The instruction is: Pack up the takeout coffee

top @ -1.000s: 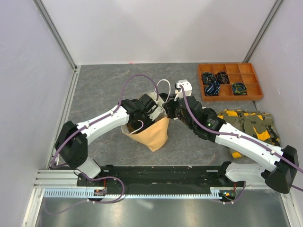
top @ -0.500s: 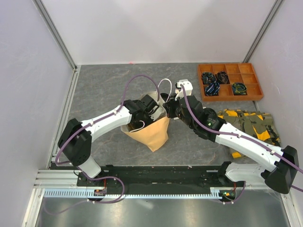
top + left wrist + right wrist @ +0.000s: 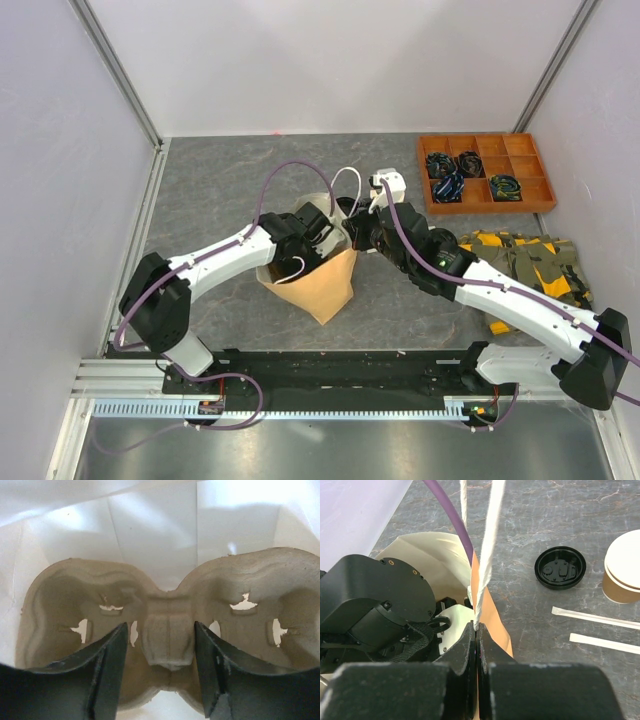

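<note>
The left claw (image 3: 160,630) stood spread inside the bag (image 3: 320,285), over the carrier (image 3: 250,580) at its bottom. The right claw (image 3: 476,630) pinched the bag's white handle (image 3: 487,555). A black lid (image 3: 560,567) and a paper cup (image 3: 625,567) sat on the table (image 3: 545,510), right of the bag.

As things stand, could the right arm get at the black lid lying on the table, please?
Probably not yet. The right gripper is shut on the white bag handle, so it would have to let go first. The black lid itself lies uncovered on the table beside a paper cup.
</note>
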